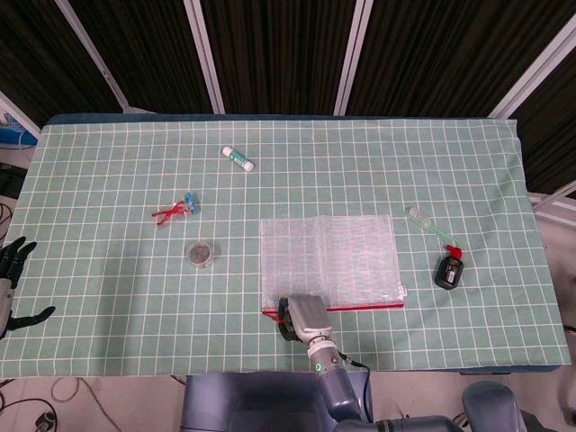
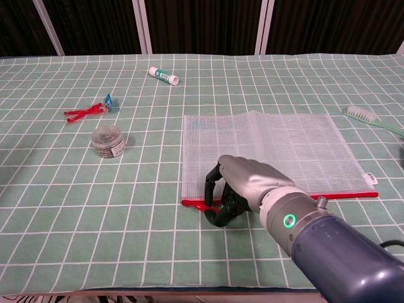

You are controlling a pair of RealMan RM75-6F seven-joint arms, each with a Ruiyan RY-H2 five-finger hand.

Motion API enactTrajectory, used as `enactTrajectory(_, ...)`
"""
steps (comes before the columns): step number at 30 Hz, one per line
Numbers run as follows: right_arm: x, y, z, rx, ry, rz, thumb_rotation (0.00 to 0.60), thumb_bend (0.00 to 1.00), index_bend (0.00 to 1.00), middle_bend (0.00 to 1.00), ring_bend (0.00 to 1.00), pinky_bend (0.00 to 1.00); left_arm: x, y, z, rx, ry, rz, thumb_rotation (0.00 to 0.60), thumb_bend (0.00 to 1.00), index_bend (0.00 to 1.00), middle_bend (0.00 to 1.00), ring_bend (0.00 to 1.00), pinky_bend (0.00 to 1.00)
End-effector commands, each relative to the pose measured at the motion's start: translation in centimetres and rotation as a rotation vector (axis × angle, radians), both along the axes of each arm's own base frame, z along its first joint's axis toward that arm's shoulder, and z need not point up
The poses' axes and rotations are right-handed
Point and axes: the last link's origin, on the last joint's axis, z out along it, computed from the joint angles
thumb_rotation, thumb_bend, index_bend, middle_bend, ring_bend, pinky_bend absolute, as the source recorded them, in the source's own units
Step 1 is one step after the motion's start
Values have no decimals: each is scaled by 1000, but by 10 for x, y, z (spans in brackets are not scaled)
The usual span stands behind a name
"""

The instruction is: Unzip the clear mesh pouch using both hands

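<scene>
Right robot hand (image 2: 235, 189) curled over the red pull (image 2: 209, 208) at the pouch's (image 2: 271, 148) near left corner on the counter (image 2: 126, 189), maybe pinching it, hard to tell. Left robot hand (image 1: 11, 283) open, far off, so could drag the thin, floppy, see-through mesh pouch along with nothing pinning it.

I see pouch (image 2: 271, 150) centre on table (image 2: 126, 240); my right hand (image 2: 243, 186) at its front-left corner; jar (image 2: 108, 140) left; toothbrush (image 2: 372, 120) right.

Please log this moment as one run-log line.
right hand: fingers curled at red zipper end | pouch: flat, closed | left hand: off table, idle
</scene>
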Motion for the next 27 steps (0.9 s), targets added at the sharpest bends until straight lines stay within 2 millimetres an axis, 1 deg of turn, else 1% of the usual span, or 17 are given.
enactTrajectory(1,6,-8,12,-37,-11,21,600,661,648,1000,1000,1000,0,1,0,-4,-2,6,600,11,0,0,0,0)
enactTrajectory(7,24,-24,43,-108,-30,67,600,670,653,1000,1000,1000,9,14,2,-8,-10,-8,600,11,0,0,0,0)
enactTrajectory(12,40,-33,67,-153,-43,102,600,671,657,1000,1000,1000,31,36,0,-29,-11,-66,600,22,0,0,0,0)
enactTrajectory(16,54,-39,86,-180,-55,127,600,673,658,1000,1000,1000,62,59,-3,-56,-12,-146,600,52,0,0,0,0)
enactTrajectory(18,61,-40,94,-189,-66,138,600,676,658,1000,1000,1000,82,74,-6,-75,-11,-198,600,71,1,0,0,0)
enactTrajectory(21,69,-42,102,-194,-74,148,600,678,658,1000,1000,1000,109,92,-12,-114,-15,-252,600,101,30,0,0,0)
enactTrajectory(27,79,-44,112,-198,-87,156,600,681,658,1000,1000,1000,156,122,-27,-182,-23,-344,600,144,111,0,0,0)
